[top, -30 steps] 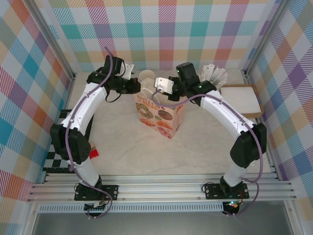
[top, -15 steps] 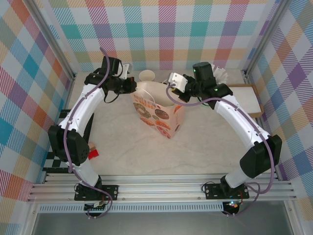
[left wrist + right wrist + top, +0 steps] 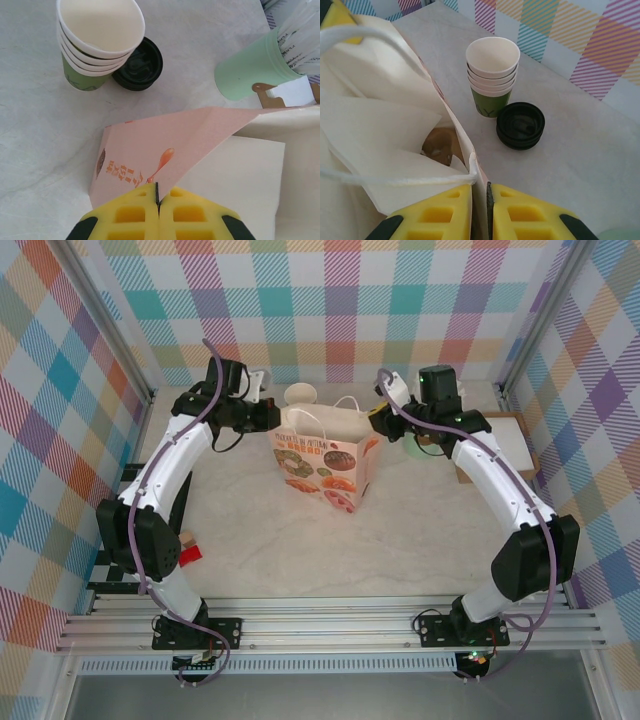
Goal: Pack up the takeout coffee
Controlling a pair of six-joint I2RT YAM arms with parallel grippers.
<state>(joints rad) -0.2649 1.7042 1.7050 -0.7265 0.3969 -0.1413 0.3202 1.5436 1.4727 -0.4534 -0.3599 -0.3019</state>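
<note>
The pale surface [image 3: 300, 550] carries the paper bag [image 3: 325, 465], upright at upper centre of the overhead view. At the bottom of its wrist view, the left end effector [image 3: 157, 192] is clamped on the bag's rim. The right end effector [image 3: 480, 192] stands a sliver apart around the opposite rim; whether it grips, I cannot tell. The coffee I cannot pick out for sure: a round brownish shape [image 3: 440, 145] deep in the bag may be it. If so, packing looks nearly done, and next comes letting go without tipping the bag.

The coffee [image 3: 439, 145] is down inside the open bag [image 3: 325, 468] on the desk. Only a dim olive-brown bit of it peeks out between the white folds, so can't tell if it's upright.
</note>
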